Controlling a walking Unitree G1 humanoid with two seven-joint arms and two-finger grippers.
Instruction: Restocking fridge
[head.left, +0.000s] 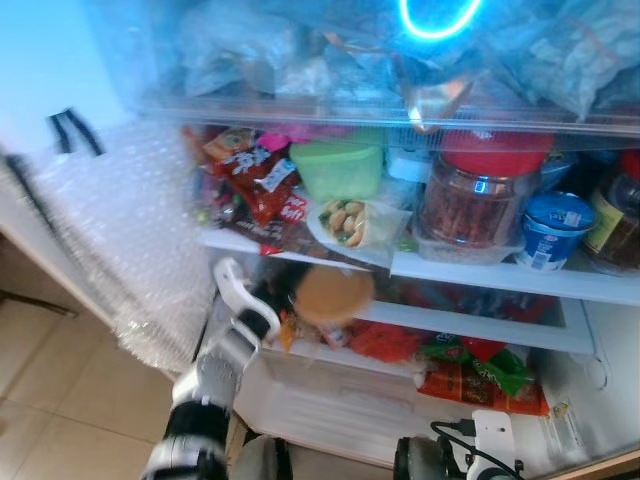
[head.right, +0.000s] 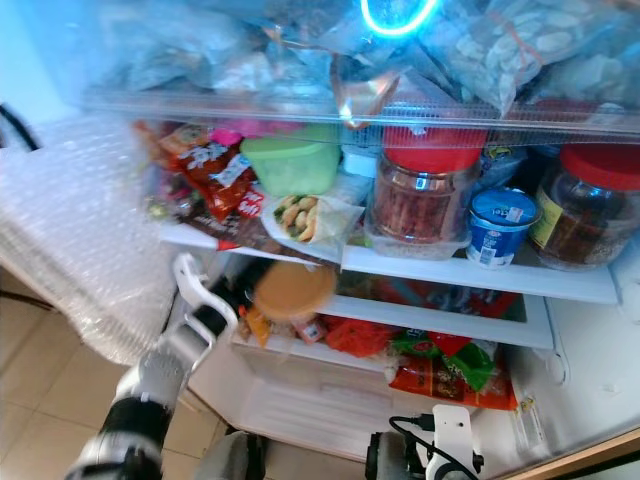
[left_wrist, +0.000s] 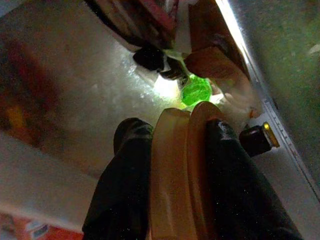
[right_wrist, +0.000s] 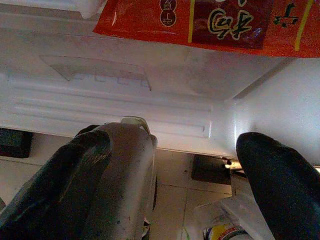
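I am carrying a flat, round tan item into the open fridge, so I judge this to be the placing step of the restock. My left gripper is clamped on it: in the left wrist view the two black fingers are pinching its layered tan edge from either side. Blur keeps me from naming it more exactly; it could be a bun or a lidded tub.

The item is hovering between my jaws, at the mouth of the lower shelf, under the middle shelf. Next I am going to need a bare patch to set it on, pushing in level and low enough to pass under that shelf edge before letting go.

Crowding is the trouble. Beyond and below my jaws red snack packets and a green-and-red bag are filling the lower shelf. Above them are sitting a green tub, a wrapped roll, a red-lidded jar and a blue-topped yoghurt pot. To the outer side of my left arm a bubble-wrap sheet is hanging close.

My right gripper is hanging low with its jaws apart and empty, facing the white drawer front beneath a red packet.
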